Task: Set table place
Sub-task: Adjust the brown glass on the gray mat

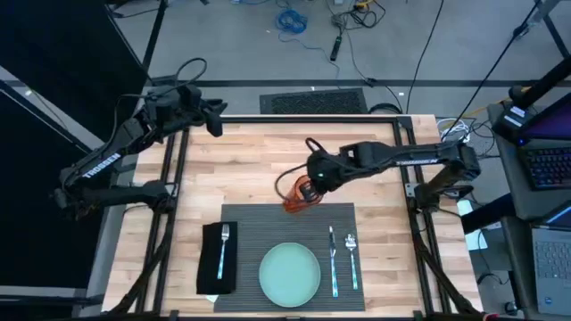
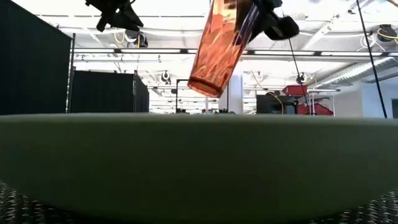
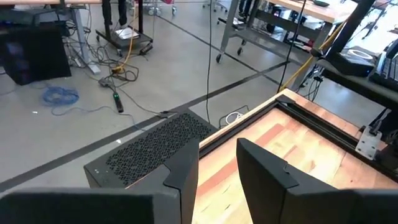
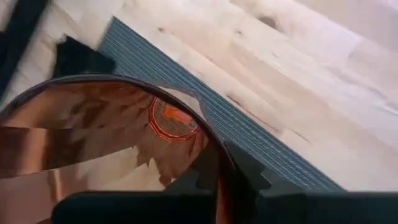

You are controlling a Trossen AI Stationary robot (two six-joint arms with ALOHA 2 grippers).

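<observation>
Right claw (image 1: 306, 189) clamped on tilted orange tumbler (image 1: 295, 198) above placemat's (image 1: 259, 218) far edge; left claw (image 3: 217, 180) narrowly parted.

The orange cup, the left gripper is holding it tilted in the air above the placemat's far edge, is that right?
Not quite: the right gripper holds the orange cup, not the left. The high view shows the right arm reaching in with the cup tilted above the placemat's far edge. The left gripper waits at the table's far left corner, holding nothing.
</observation>
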